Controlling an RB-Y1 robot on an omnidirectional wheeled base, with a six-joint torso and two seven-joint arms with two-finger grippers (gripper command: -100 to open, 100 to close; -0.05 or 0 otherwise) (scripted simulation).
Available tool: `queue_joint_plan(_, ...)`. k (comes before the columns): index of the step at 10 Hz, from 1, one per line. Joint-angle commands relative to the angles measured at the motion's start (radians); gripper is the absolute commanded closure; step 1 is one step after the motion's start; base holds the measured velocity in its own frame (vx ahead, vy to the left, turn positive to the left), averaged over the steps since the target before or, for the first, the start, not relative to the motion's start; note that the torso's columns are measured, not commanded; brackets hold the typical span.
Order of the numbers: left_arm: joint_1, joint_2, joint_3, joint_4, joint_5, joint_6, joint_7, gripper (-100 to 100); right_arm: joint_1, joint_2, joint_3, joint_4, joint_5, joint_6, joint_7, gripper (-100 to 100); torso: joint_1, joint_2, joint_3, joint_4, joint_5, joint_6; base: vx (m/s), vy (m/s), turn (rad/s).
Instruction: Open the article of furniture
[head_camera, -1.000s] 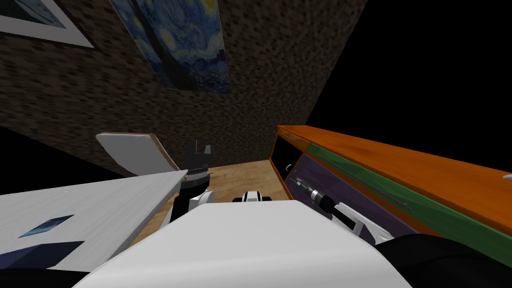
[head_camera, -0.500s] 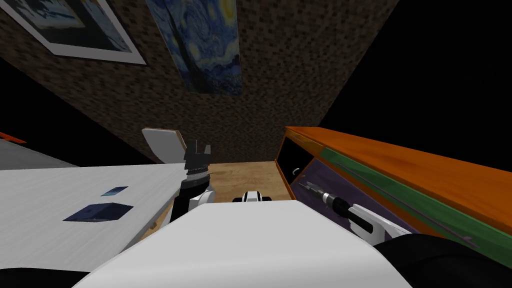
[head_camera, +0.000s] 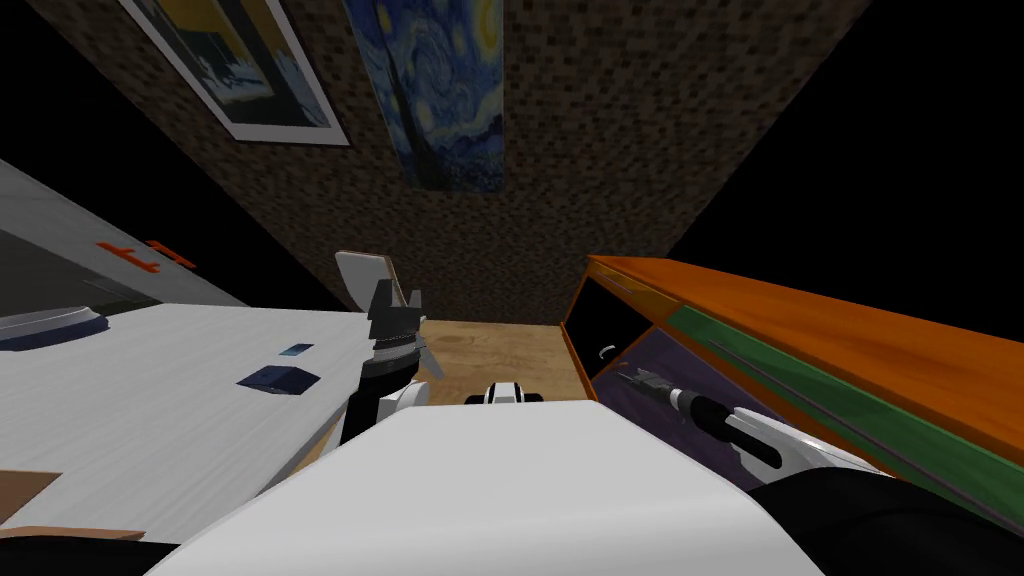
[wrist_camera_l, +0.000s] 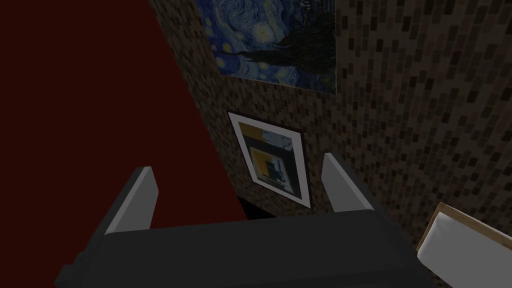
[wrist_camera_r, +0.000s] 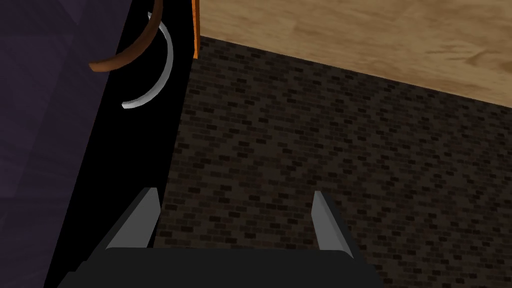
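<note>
Both right fingers (wrist_camera_r: 137, 220) stand apart, empty. The right gripper (wrist_camera_r: 233, 194) is near the curved grey handle (wrist_camera_r: 168, 60) of the orange cabinet (head_camera: 800, 330), beside its purple door (wrist_camera_r: 45, 125). The left gripper (wrist_camera_l: 239, 167), fingers spread and empty, is raised by the white table (head_camera: 150, 400).

A pale grey-white surface (head_camera: 150, 420) spreads along my left side. On it lie a flat dark blue block (head_camera: 278, 379), a smaller blue piece (head_camera: 296, 350) just beyond it, and, well apart at the far left edge, a shallow dark dish with a grey rim (head_camera: 45, 325). A brown patch (head_camera: 25, 490) shows at its near corner. Beyond, the light wooden floor (head_camera: 500, 345) carries the orange cabinet (head_camera: 800, 320) on my right.
</note>
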Motion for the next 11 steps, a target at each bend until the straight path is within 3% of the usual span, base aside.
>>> queue_joint_plan(1, 0.000, 0.000, 0.000, 0.000, 0.000, 0.000, 0.000, 0, 0.005, -0.062, 0.009, 0.045, 0.005, 0.030, 0.013, -100, 0.000, 0.000, 0.000, 0.000, 0.000, -0.002, -0.013, 0.018, 0.167)
queue_joint_plan(2, 0.000, 0.000, 0.000, 0.000, 0.000, 0.000, 0.000, 0, 0.007, -0.101, 0.016, 0.095, 0.008, 0.046, 0.022, -100, 0.000, 0.000, 0.000, 0.000, 0.000, -0.001, -0.015, 0.026, 0.309)
queue_joint_plan(3, 0.000, 0.000, 0.000, 0.000, 0.000, 0.000, 0.000, 0, 0.007, -0.112, 0.016, 0.095, 0.008, 0.046, 0.022, -100, 0.001, 0.000, 0.000, 0.000, 0.000, -0.002, -0.014, 0.018, 0.144)
queue_joint_plan(4, 0.000, 0.000, 0.000, 0.000, 0.000, 0.000, 0.000, 0, 0.009, -0.152, 0.023, 0.122, 0.011, 0.061, 0.031, -100, 0.000, 0.000, 0.000, 0.000, 0.000, -0.001, -0.014, 0.024, 0.297)
queue_joint_plan(6, 0.000, 0.000, 0.000, 0.000, 0.000, 0.000, 0.000, 0, 0.009, -0.160, 0.023, 0.145, 0.011, 0.061, 0.031, -100, 0.000, 0.000, 0.000, 0.000, 0.000, 0.000, -0.006, 0.013, 0.051)
queue_joint_plan(7, 0.000, 0.000, 0.000, 0.000, 0.000, 0.000, 0.000, 0, 0.011, -0.207, 0.030, 0.179, 0.014, 0.076, 0.039, -100, -0.001, 0.000, 0.000, 0.000, 0.000, 0.000, -0.008, 0.016, 0.195)
queue_joint_plan(8, 0.000, 0.000, 0.000, 0.000, 0.000, 0.000, 0.000, 0, 0.011, -0.207, 0.030, 0.192, 0.014, 0.076, 0.039, -100, 0.000, 0.000, 0.000, 0.000, 0.000, -0.003, -0.009, 0.012, 0.173)
queue_joint_plan(9, 0.000, 0.000, 0.000, 0.000, 0.000, 0.000, 0.000, 0, 0.013, -0.251, 0.036, 0.238, 0.017, 0.090, 0.047, -100, 0.000, 0.000, 0.000, 0.000, 0.000, -0.001, -0.010, 0.022, 0.253)
queue_joint_plan(10, 0.000, 0.000, 0.000, 0.000, 0.000, 0.000, 0.000, 0, 0.013, -0.251, 0.036, 0.238, 0.017, 0.090, 0.047, -100, 0.001, 0.000, 0.000, 0.000, 0.000, -0.002, -0.006, 0.019, 0.159)
queue_joint_plan(11, 0.000, 0.000, 0.000, 0.000, 0.000, 0.000, 0.000, 0, 0.014, -0.293, 0.042, 0.281, 0.019, 0.103, 0.055, -100, 0.000, 0.000, 0.000, 0.000, 0.000, -0.001, -0.019, 0.052, 0.226)
